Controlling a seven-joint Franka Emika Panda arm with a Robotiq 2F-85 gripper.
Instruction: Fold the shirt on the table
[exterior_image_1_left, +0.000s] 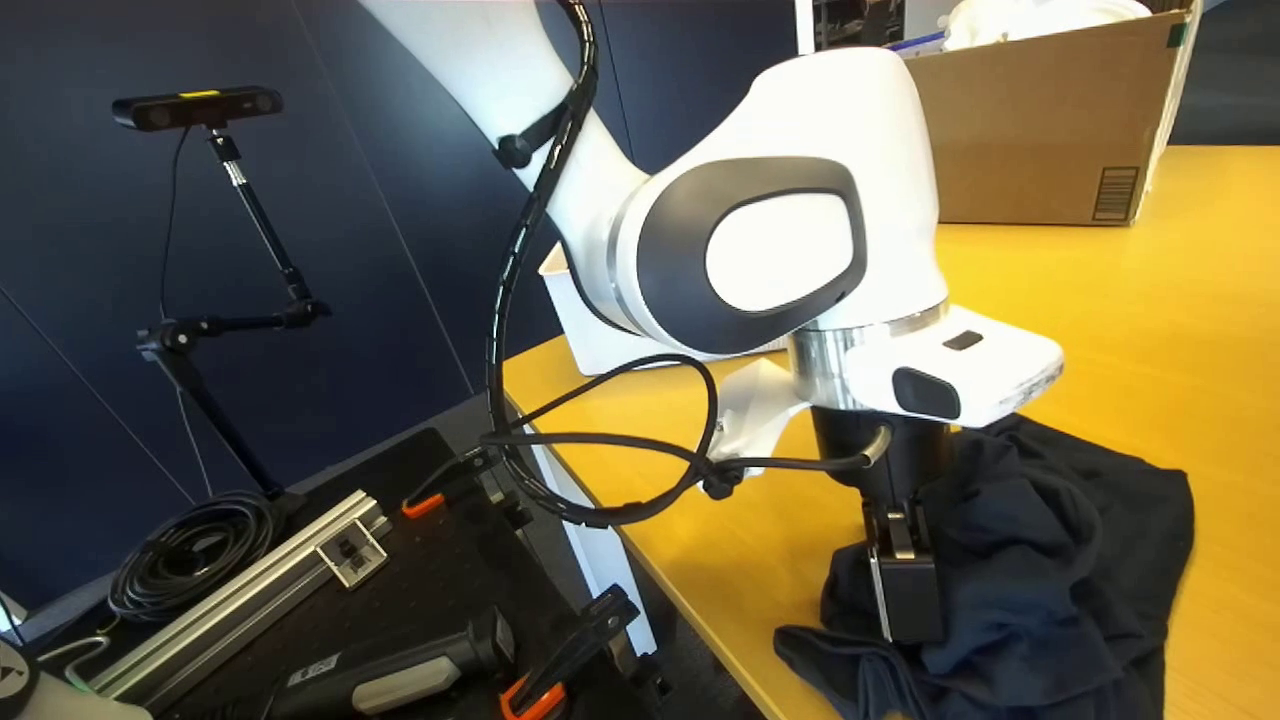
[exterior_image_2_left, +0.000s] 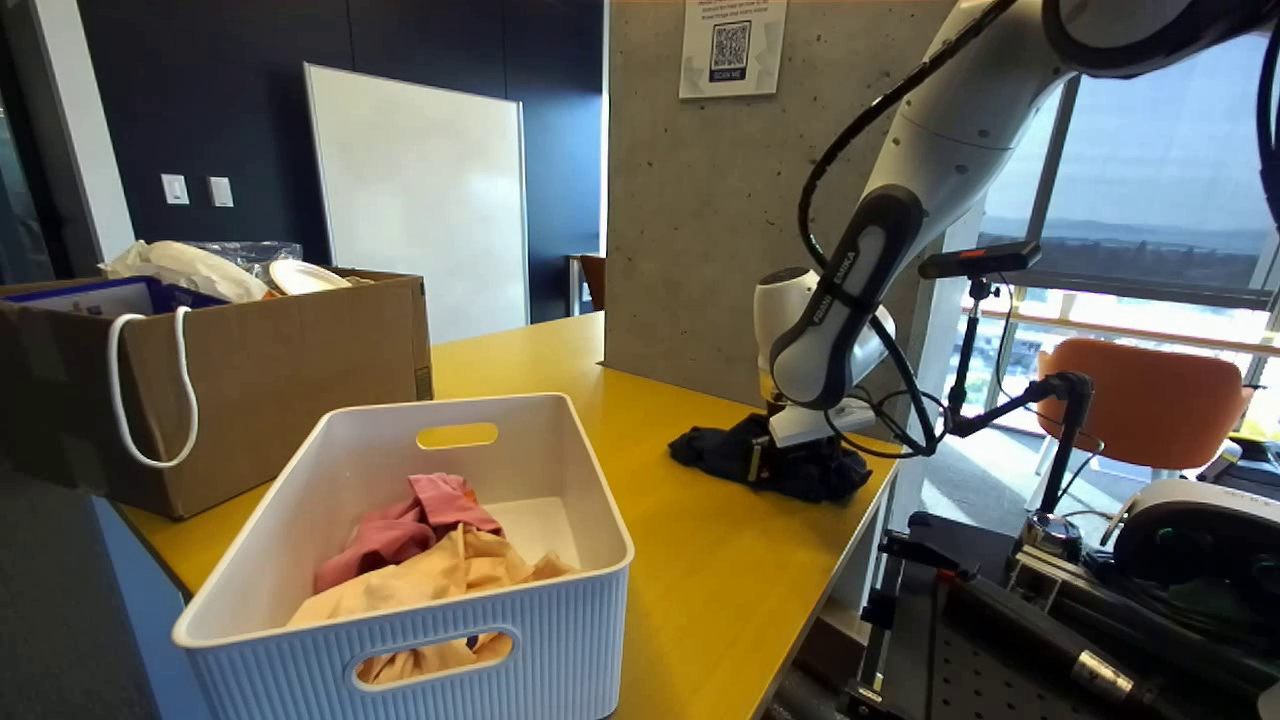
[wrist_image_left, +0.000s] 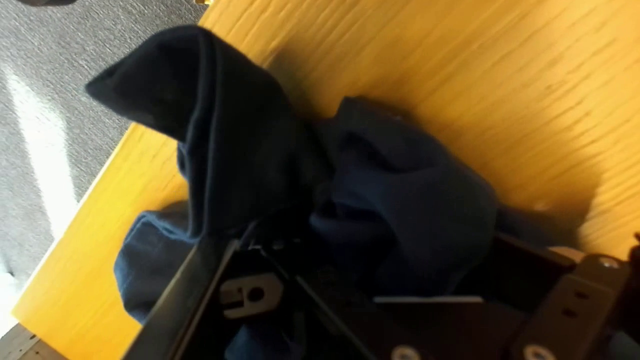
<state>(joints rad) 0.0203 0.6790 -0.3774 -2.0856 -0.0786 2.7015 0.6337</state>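
The dark navy shirt lies crumpled in a heap on the yellow-orange table, close to the table's edge; both exterior views show it. My gripper points straight down into the heap, and its fingertips are sunk among the folds. From the wrist, the gripper has its jaws standing wide apart, with bunched shirt cloth between them. A dark flap of the shirt rises beside the left finger. Cloth and shadow hide the fingertips.
A white bin holding pink and beige cloth stands on the table, beside a filled cardboard box. A concrete pillar rises behind the arm. Black cables loop off the wrist. Past the table edge stands a black cart with tools.
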